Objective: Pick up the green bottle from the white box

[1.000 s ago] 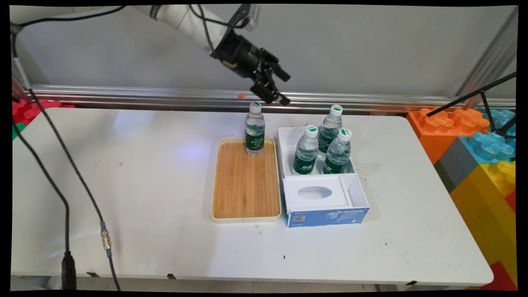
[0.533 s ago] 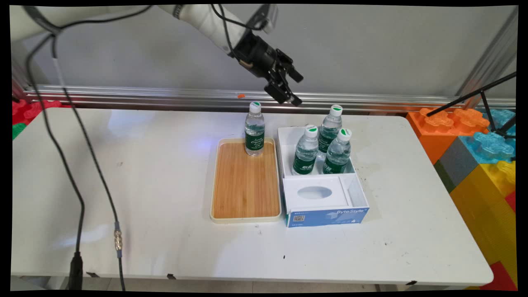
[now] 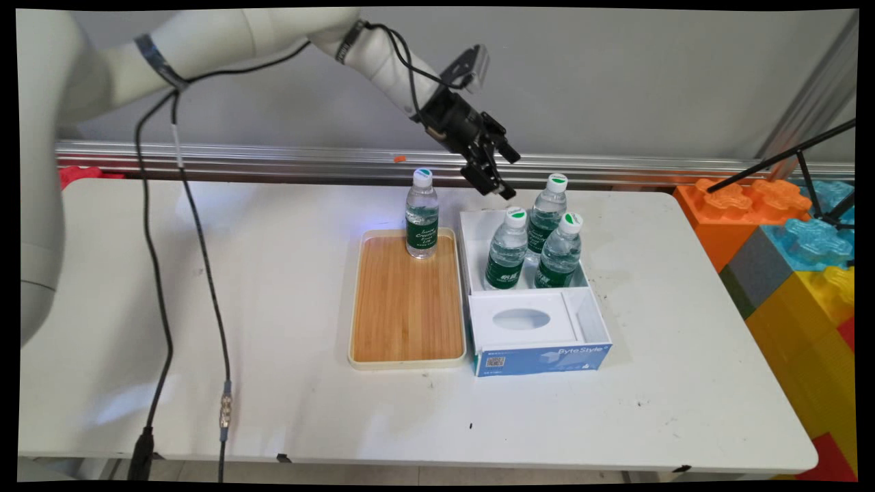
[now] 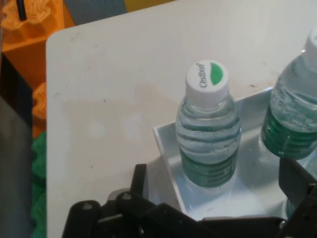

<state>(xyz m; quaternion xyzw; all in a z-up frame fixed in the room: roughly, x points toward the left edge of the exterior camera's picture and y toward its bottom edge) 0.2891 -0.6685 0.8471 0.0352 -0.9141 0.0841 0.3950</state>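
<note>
Main view, near to far: blue-and-white box [image 3: 540,355], open, three bottles upright in far compartment [image 3: 507,248]; wooden tray [image 3: 407,307] just beside, one bottle [image 3: 422,214] upright at far end. Gripper [image 3: 502,174] above box's far edge, fingers spread, nothing held, nearest the far-corner bottle [image 4: 208,134]. Risk, judged: bottles close-packed; a spread finger could clip a cap and topple a neighbour.
</note>
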